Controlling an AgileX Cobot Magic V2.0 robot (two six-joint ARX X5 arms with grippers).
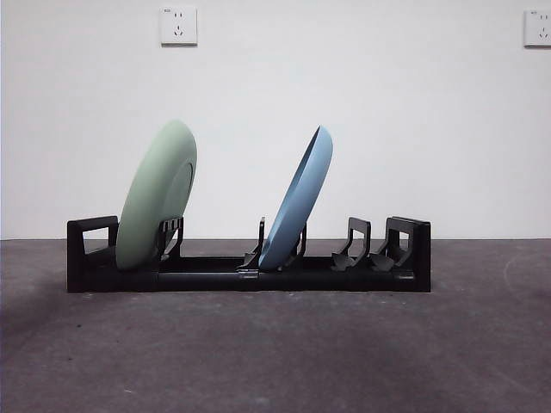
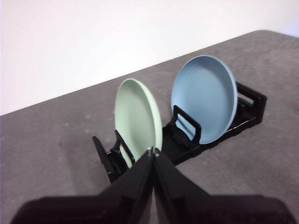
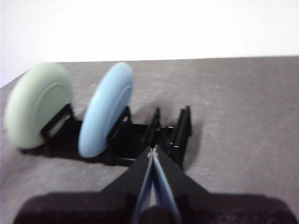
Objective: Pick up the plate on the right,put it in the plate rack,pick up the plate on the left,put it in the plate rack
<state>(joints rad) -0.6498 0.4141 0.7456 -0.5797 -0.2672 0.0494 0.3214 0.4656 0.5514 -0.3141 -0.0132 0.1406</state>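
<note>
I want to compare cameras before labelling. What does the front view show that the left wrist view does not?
Only the front view shows two wall sockets and the plates edge-on, both leaning the same way. Only the left wrist view shows the left tool, jaws shut, and the plates' hollow faces. Both show the green plate and blue plate standing in the plate rack on the grey table.
</note>
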